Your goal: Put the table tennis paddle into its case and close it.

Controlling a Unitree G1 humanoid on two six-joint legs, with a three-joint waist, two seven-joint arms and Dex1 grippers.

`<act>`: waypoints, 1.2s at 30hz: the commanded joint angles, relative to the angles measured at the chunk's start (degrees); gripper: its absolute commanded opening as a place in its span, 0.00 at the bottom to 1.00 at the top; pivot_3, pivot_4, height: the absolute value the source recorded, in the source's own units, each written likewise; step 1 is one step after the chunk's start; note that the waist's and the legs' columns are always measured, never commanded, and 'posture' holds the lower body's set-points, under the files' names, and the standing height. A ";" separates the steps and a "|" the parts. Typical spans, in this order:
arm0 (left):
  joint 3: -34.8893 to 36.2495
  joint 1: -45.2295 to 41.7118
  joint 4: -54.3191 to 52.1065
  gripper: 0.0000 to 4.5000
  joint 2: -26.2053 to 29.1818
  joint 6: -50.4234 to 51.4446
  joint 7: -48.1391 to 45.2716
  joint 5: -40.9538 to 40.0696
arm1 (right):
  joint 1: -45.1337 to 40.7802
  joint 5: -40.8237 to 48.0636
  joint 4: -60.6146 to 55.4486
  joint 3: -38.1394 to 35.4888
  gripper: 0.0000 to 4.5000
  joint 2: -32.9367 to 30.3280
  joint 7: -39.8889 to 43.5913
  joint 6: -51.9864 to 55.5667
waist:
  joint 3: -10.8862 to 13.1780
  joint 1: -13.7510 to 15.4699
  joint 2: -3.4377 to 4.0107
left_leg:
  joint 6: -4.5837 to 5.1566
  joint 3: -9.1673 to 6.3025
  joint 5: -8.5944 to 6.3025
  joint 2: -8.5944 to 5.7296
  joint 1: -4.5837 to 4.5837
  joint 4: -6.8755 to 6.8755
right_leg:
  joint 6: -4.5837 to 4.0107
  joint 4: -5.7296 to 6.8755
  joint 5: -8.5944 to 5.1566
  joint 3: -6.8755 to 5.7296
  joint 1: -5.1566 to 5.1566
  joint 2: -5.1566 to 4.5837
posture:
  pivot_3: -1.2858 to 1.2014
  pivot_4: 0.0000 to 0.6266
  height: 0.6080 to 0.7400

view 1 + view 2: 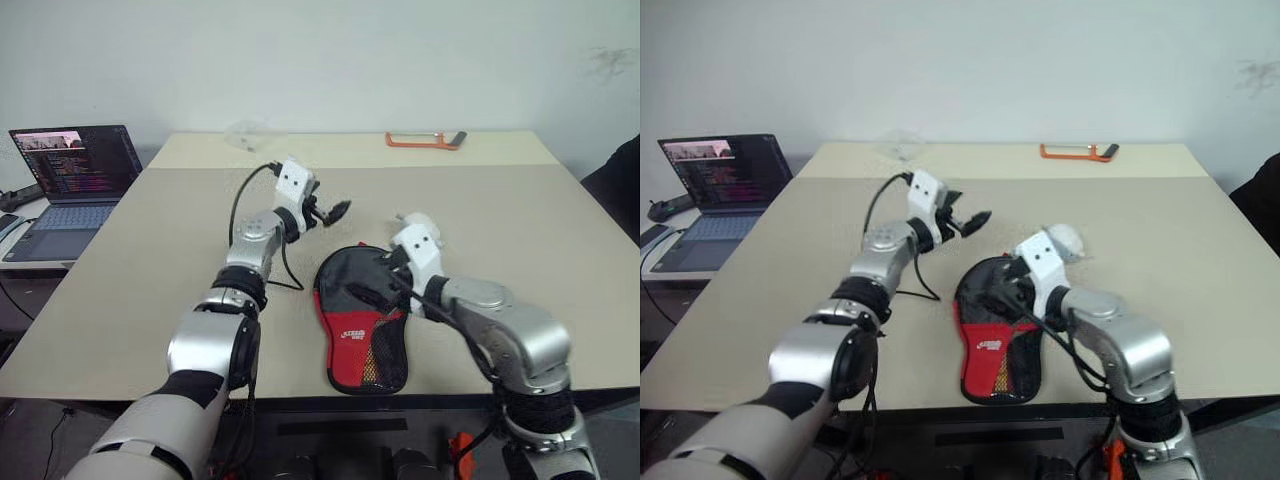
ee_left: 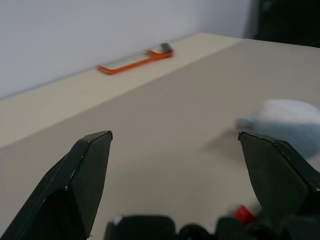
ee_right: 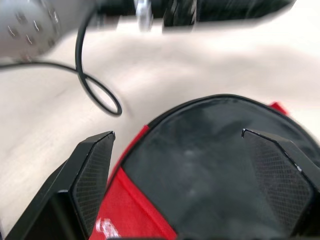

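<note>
Both grippers gape wide and empty: the left gripper (image 1: pixel 335 210) hangs beyond the case (image 1: pixel 360 318), the right gripper (image 3: pixel 187 145) over it. Lowering carelessly could shove the case off the table's (image 1: pixel 150 280) near edge.

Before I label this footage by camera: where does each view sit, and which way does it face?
Head stereo pair: looks forward and down over both arms at the case on the table.
Left wrist: looks along the open left pincer across the table to an orange tool.
Right wrist: looks along the open right pincer down at the case, shared with the head views.
</note>
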 commanded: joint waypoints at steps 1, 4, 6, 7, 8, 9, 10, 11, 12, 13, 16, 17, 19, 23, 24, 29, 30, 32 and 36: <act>-3.40 5.26 -12.15 0.98 -0.03 1.82 -11.87 -3.24 | -1.61 1.92 -3.83 -4.89 1.00 -4.28 0.19 1.22 | 0.01 -0.02 0.02 | 0.01 0.01 0.00 0.00 0.00 -0.01 | 0.00 -0.01 0.00 0.01 0.00 0.00 | 0.52 0.24 1.00; -7.01 11.54 -20.24 0.98 1.79 4.87 -19.62 -3.89 | -2.15 0.88 -2.06 -9.01 1.00 -9.12 -1.12 0.06 | 0.01 -0.08 0.02 | 0.02 0.07 -0.01 0.02 0.03 -0.03 | -0.01 0.01 0.00 0.06 0.01 0.00 | 0.52 0.24 1.00; -8.40 13.57 -22.69 0.98 2.79 6.79 -22.06 -3.97 | -2.48 -0.55 0.44 -9.69 1.00 -11.23 -2.41 -2.41 | 0.01 -0.15 0.02 | 0.07 0.09 -0.03 0.03 0.06 -0.02 | -0.01 0.04 0.00 0.08 0.01 0.01 | 0.52 0.24 1.00; -9.26 14.32 -22.93 0.98 3.09 6.73 -22.90 -3.57 | -3.15 -1.49 2.49 -9.67 1.00 -11.83 -3.24 -4.32 | 0.01 -0.19 0.02 | 0.14 0.10 -0.06 0.04 0.08 -0.02 | -0.01 0.07 0.00 0.09 0.02 0.02 | 0.52 0.24 1.00; -10.04 14.80 -22.51 0.98 3.31 6.00 -22.96 -2.82 | -3.92 -2.13 4.52 -9.63 1.00 -12.18 -3.87 -5.97 | 0.02 -0.17 0.03 | 0.20 0.10 -0.09 0.05 0.10 -0.01 | -0.03 0.11 0.01 0.09 0.03 0.03 | 0.52 0.24 1.00; -10.73 15.06 -21.38 0.98 3.46 4.82 -22.47 -1.87 | -4.80 -2.71 6.75 -9.26 1.00 -12.47 -4.27 -7.62 | 0.02 -0.15 0.02 | 0.23 0.10 -0.09 0.05 0.12 -0.01 | -0.06 0.13 0.03 0.09 0.05 0.03 | 0.52 0.24 1.00; -11.16 15.13 -20.54 0.98 3.56 3.95 -21.92 -1.30 | -5.33 -2.95 8.15 -8.94 1.00 -12.60 -4.42 -8.68 | 0.02 -0.07 0.03 | 0.24 0.11 -0.08 0.05 0.20 0.00 | -0.08 0.13 0.05 0.08 0.12 0.03 | 0.52 0.24 1.00; -11.21 14.99 -19.42 0.98 3.37 3.59 -20.96 -1.07 | -5.95 -3.16 10.02 -8.34 1.00 -12.62 -4.30 -9.89 | 0.02 -0.02 0.02 | 0.24 0.10 -0.08 0.04 0.24 0.00 | -0.09 0.13 0.05 0.07 0.19 0.02 | 0.52 0.24 1.00; -11.26 14.81 -18.38 0.98 3.16 3.09 -20.00 -0.83 | -6.70 -3.50 12.42 -7.60 1.00 -12.35 -4.27 -11.31 | 0.01 -0.01 0.02 | 0.25 0.10 -0.08 0.04 0.28 0.01 | -0.08 0.12 0.05 0.07 0.24 0.02 | 0.52 0.24 1.00; -11.31 14.57 -17.62 0.98 2.96 2.78 -19.31 -0.69 | -7.23 -3.69 14.21 -7.13 1.00 -12.21 -4.19 -12.41 | 0.01 -0.04 0.02 | 0.25 0.10 -0.08 0.04 0.31 0.01 | -0.08 0.12 0.05 0.07 0.27 0.02 | 0.52 0.24 1.00; -11.67 14.25 -16.30 0.98 2.39 2.20 -18.18 -0.36 | -9.70 -5.52 22.46 -3.45 1.00 -10.27 -4.43 -17.82 | 0.01 -0.12 0.02 | 0.26 0.12 -0.08 0.05 0.33 0.01 | -0.08 0.12 0.05 0.08 0.27 0.02 | 0.52 0.24 1.00; -11.84 14.26 -16.10 0.98 2.23 1.97 -17.99 -0.28 | -10.58 -6.31 25.38 -2.20 1.00 -9.58 -4.43 -19.76 | 0.01 -0.20 0.02 | 0.25 0.14 -0.07 0.05 0.34 0.01 | -0.09 0.12 0.05 0.09 0.27 0.02 | 0.52 0.24 1.00; -12.14 14.40 -15.95 0.98 2.03 1.73 -17.65 -0.22 | -12.87 -7.71 32.12 -0.60 1.00 -7.62 -4.63 -23.76 | 0.01 -0.24 0.03 | 0.24 0.18 -0.07 0.05 0.33 0.01 | -0.09 0.13 0.06 0.12 0.23 0.02 | 0.52 0.24 1.00; -12.57 14.97 -16.01 0.98 1.95 1.36 -17.22 0.00 | -17.71 -10.40 46.68 0.47 1.00 -4.06 -6.07 -32.29 | 0.01 -0.25 0.03 | 0.08 0.18 0.03 0.05 0.31 0.01 | -0.09 0.11 0.06 0.13 0.20 0.02 | 0.52 0.24 1.00; -12.66 15.31 -16.42 0.98 1.89 1.47 -17.14 -0.03 | -20.12 -11.60 53.56 0.46 1.00 -2.81 -7.42 -36.19 | 0.01 -0.23 0.03 | 0.07 0.19 0.03 0.04 0.31 0.02 | -0.09 0.11 0.06 0.13 0.21 0.02 | 0.52 0.24 1.00; -12.96 16.11 -17.54 0.98 1.73 1.87 -16.65 -0.06 | -28.16 -16.30 76.74 1.74 1.00 0.19 -9.43 -50.62 | 0.02 -0.68 0.03 | 0.05 0.20 0.04 0.05 0.32 -0.02 | -0.10 0.11 0.06 0.15 0.18 0.02 | 0.52 0.24 1.00; -12.99 16.17 -17.59 0.98 1.70 1.90 -16.50 -0.06 | -29.35 -17.03 80.74 2.00 1.00 0.81 -9.51 -52.79 | 0.02 -0.73 0.04 | 0.05 0.20 0.04 0.05 0.32 -0.02 | -0.10 0.10 0.06 0.15 0.17 0.02 | 0.52 0.24 1.00; -12.96 16.29 -17.74 0.98 1.66 1.96 -16.14 -0.11 | -31.15 -18.54 87.37 2.71 1.00 1.94 -9.31 -56.39 | 0.02 -1.00 0.03 | 0.04 0.21 0.05 0.05 0.31 -0.03 | -0.10 0.06 0.06 0.16 0.18 0.01 | 0.52 0.24 1.00; -13.03 16.64 -18.43 0.98 1.60 2.21 -15.56 -0.12 | -33.55 -21.98 97.29 3.79 1.00 3.47 -11.68 -61.19 | 0.01 -1.45 0.04 | 0.03 0.21 0.05 0.05 0.31 -0.03 | -0.10 0.08 0.06 0.17 0.17 0.01 | 0.52 0.24 1.00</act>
